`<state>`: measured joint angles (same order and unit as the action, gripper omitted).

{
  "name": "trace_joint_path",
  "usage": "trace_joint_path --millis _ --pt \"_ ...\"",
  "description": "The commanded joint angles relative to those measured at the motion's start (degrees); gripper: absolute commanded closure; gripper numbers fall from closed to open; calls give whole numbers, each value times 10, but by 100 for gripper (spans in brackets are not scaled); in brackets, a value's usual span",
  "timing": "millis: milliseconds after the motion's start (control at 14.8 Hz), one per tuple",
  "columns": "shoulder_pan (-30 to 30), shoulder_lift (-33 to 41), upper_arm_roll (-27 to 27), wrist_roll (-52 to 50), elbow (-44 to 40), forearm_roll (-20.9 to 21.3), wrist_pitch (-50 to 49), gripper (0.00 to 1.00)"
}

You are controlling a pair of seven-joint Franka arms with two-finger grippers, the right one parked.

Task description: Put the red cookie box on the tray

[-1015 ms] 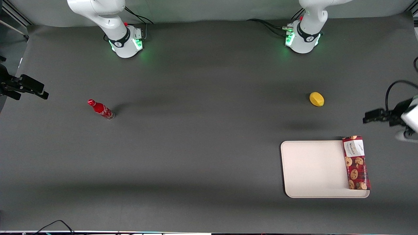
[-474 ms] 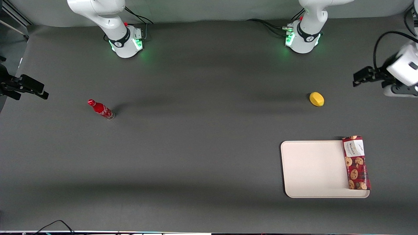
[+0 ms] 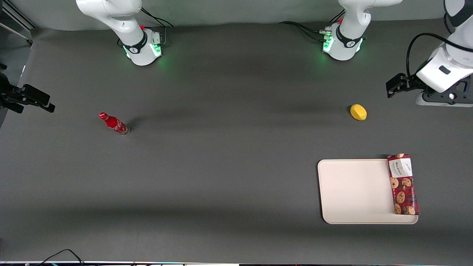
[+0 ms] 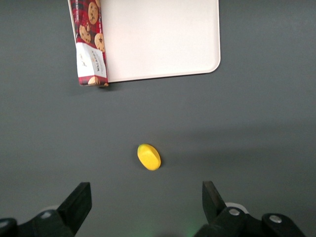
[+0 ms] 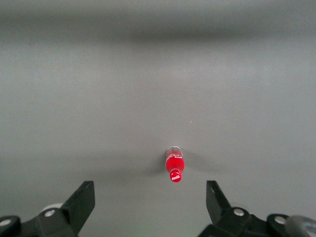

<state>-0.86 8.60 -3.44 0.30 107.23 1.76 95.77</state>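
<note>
Long dark-red tartan cookie box (image 3: 403, 184) lies along one edge of the flat cream-white tray (image 3: 354, 192).
Left gripper (image 4: 147, 197) hangs above the counter (image 3: 221, 166), fingers (image 4: 79, 202) spread wide, holding nothing.

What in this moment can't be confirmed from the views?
- Red cookie box: whether its outer long edge lies inside the tray rim or overhangs it; the front view looks down from too far, and the left wrist view cuts the box off.
- Gripper, open and raised near the lemon: its height above the table isn't readable.
- Box label text: too small.
</note>
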Motion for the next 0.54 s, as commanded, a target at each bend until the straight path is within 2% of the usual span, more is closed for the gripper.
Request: trace_joint_path --millis 0,203,474 --pt "-25 -40 20 -2 -35 12 9 0" --pt "-24 -94 22 -12 -102 10 -25 0" --pt "-24 -98 23 -11 -111 10 -35 0"
